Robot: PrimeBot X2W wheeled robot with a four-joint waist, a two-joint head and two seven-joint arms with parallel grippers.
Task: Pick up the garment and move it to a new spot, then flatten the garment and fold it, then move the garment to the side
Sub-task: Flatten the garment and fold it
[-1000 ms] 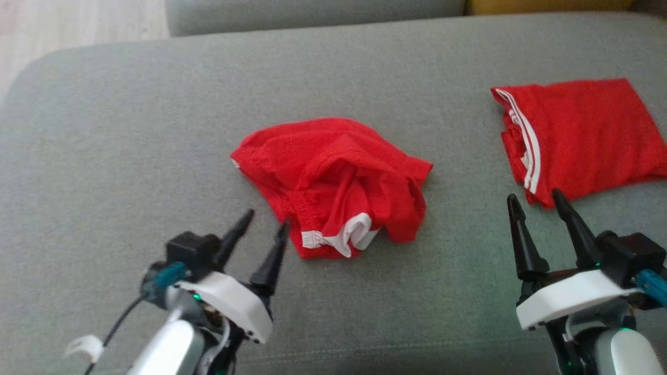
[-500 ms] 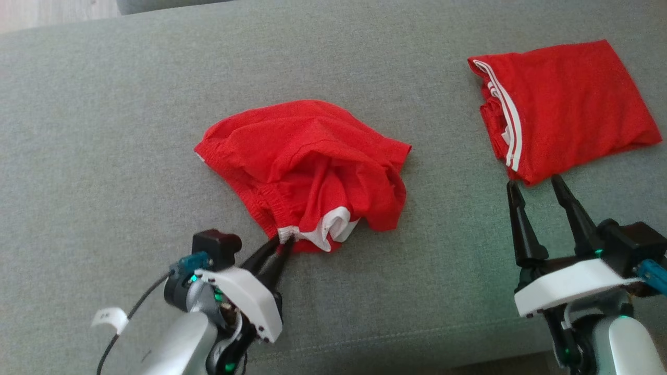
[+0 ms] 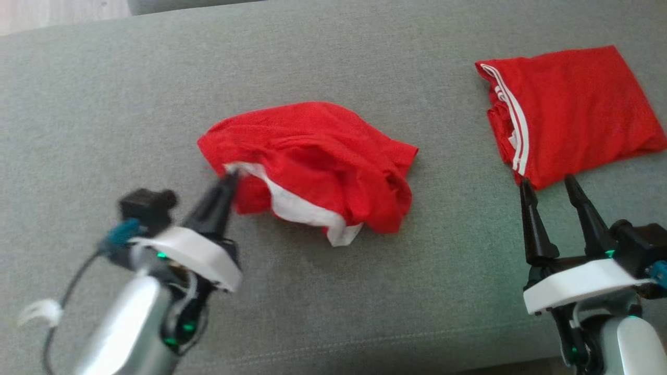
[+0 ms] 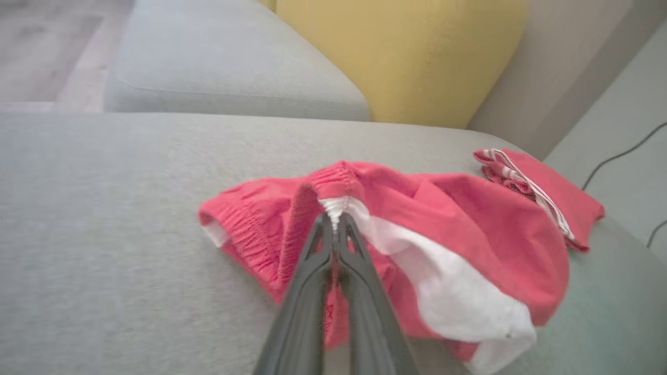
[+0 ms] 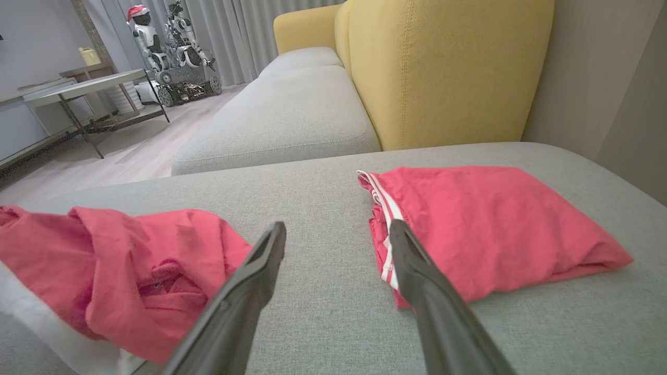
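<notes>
Head view: we clamp our left gripper (image 4: 336, 221) shut on the waistband of the garment (image 4: 469, 219); right of it, our right gripper (image 3: 546, 181) stands wide open.

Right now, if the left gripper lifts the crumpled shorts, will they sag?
Probably sag: the shorts lie in soft folds. Likely light: thin cloth. The left gripper pinches only the waistband, so the rest should trail.

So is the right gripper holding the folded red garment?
No, the right gripper has its fingers spread with only grey cushion between them, near the folded red garment.
</notes>
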